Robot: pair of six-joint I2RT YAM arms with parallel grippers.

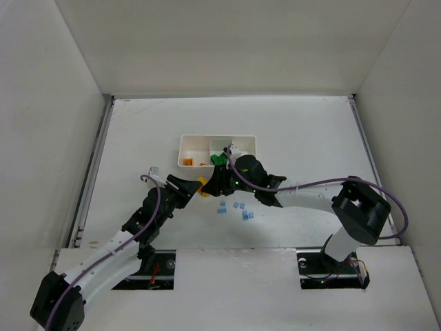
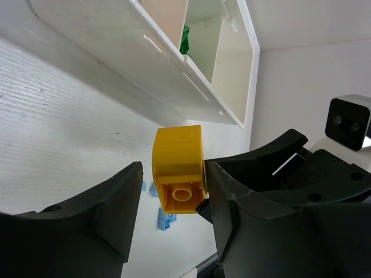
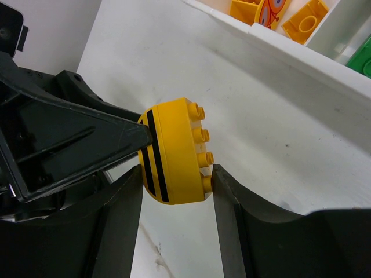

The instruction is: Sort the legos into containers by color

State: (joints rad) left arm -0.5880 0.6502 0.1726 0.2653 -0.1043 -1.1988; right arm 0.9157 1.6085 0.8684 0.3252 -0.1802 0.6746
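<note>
Right gripper pinching yellow brick near tray, left gripper standing partly open around same brick, gap showing on one side.

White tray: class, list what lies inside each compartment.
In the white tray, the left compartment holds yellow-orange bricks, the middle a green brick. The right arm covers part of the middle and right compartments.

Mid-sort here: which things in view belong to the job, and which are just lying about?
Job: yellow striped brick; loose light blue bricks on the table; white tray; yellow bricks and green brick inside it.
Lying about: purple cables; white enclosure walls.
</note>
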